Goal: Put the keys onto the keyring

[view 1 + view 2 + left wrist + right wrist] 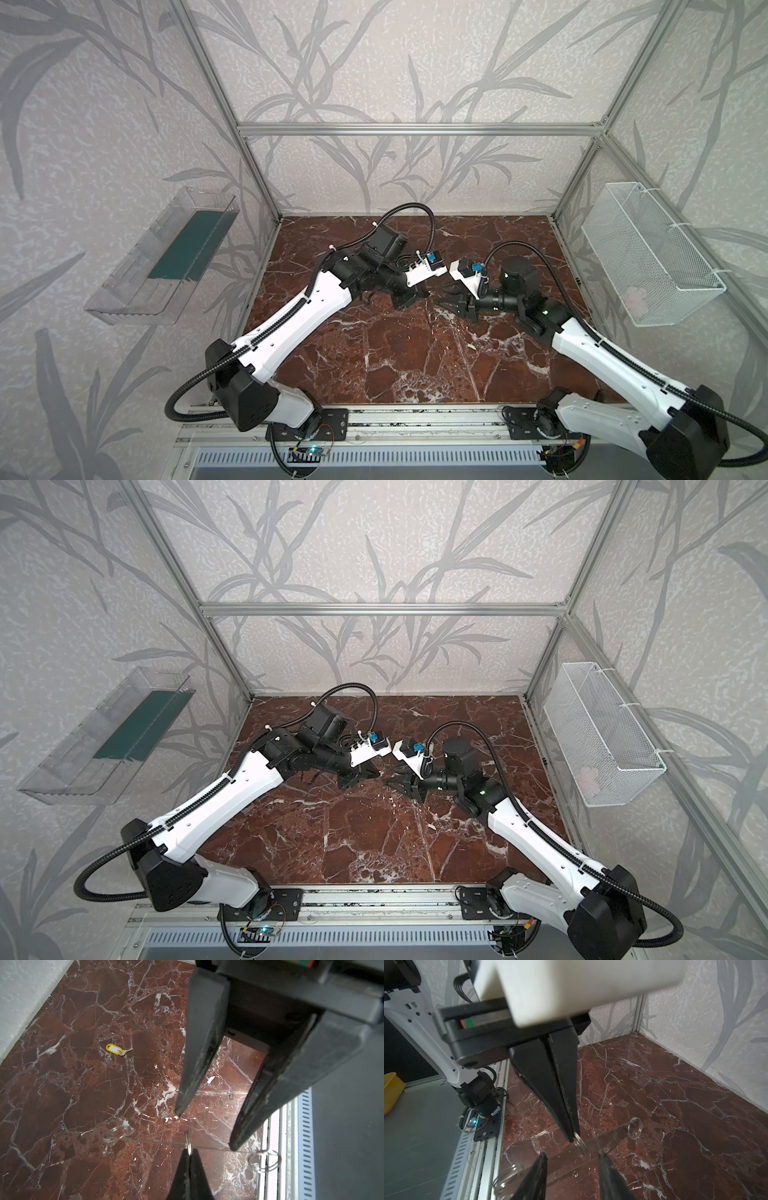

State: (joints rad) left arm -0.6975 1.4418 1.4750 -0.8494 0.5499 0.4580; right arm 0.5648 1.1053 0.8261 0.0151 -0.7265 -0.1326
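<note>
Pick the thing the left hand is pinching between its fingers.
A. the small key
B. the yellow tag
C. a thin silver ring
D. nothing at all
C: in the left wrist view, the left hand is shut on the thin silver ring, while the yellow tag and small key lie apart on the marble table.

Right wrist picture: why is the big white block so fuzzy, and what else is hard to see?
Right wrist view: the white block sits very close to the lens, so it is out of focus, and the metal ring in the shut left gripper looks blurred too. Left wrist view: the clear strip almost vanishes against the marble table.
</note>
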